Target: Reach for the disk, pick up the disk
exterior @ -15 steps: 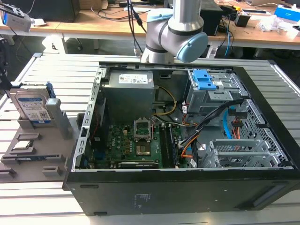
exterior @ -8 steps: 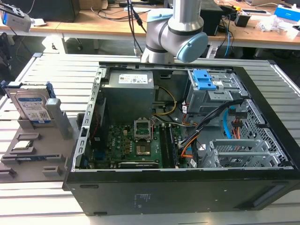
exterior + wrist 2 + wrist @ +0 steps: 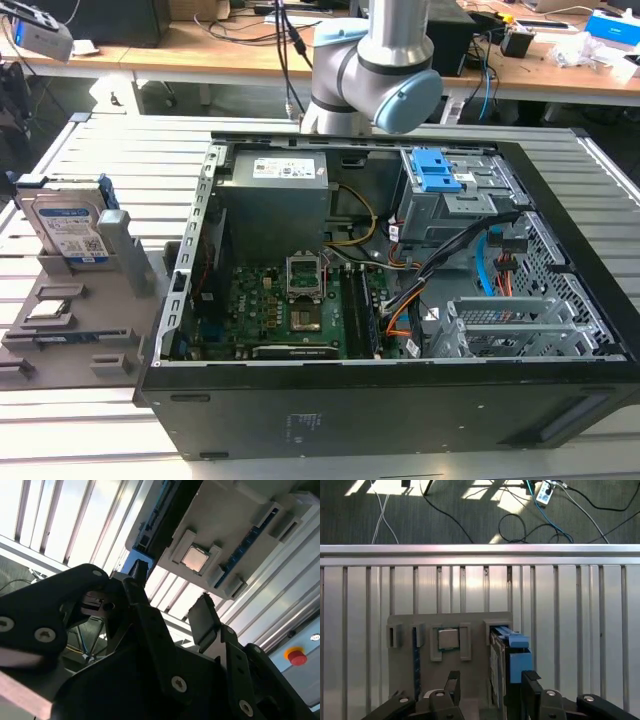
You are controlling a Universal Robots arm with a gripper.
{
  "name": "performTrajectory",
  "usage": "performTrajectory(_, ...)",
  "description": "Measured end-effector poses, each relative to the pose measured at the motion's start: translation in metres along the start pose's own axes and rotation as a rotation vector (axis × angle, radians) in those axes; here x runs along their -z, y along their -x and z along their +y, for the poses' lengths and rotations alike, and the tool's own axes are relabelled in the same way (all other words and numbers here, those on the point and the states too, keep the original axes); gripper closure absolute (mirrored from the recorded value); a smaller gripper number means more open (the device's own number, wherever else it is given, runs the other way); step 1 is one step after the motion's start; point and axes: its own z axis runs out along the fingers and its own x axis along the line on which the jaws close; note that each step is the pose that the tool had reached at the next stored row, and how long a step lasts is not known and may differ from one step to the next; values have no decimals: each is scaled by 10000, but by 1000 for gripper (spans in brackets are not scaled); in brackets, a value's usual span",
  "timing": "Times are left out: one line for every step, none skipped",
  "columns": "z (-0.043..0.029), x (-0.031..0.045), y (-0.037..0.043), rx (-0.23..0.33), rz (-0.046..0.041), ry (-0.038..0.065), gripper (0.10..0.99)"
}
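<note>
My gripper point(image 3: 491, 676) is released: in both wrist views the two black fingers point(image 3: 201, 616) stand spread wide with open space between them, and they hold nothing. In the first wrist view the gripper looks down on the grey holder point(image 3: 475, 625), which lies on the slatted metal table point(image 3: 580, 610). The disk point(image 3: 516, 655) stands on edge in a slot of that holder, with the blue carrier along its upper edge and the metal body just beside it. One fingertip point(image 3: 530, 677) overlaps the blue carrier in that view; I cannot tell from it whether they touch. The other fingertip sits over the bare holder, on the other side of the disk. A small square chip point(image 3: 448, 639) lies flat in its own pocket of the holder, near the disk but apart from it. In the exterior view the disk point(image 3: 65, 225) stands upright and free in the holder at the exterior view's left, label facing the camera, well apart from the open computer case point(image 3: 400, 400) that takes up the middle of the table. My arm point(image 3: 375, 60) rises at the far side of the case. In the second wrist view a red button point(image 3: 296, 656) shows beyond the table.
</note>
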Motion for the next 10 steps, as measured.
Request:
performTrajectory(0,0,58,1,1,-1,482)
performTrajectory(0,0,86,2,2,0,482)
performTrajectory(0,0,107,1,2,0,482)
performTrajectory(0,0,125,0,1,0,482)
performTrajectory(0,1,134,0,2,0,482)
performTrajectory(0,-3,135,0,2,0,482)
performTrajectory(-1,-13,135,1,1,-1,482)
performTrajectory(-2,-28,135,1,2,1,482)
performTrajectory(-3,-47,134,3,1,3,482)
performTrajectory(-6,-66,134,12,3,6,482)
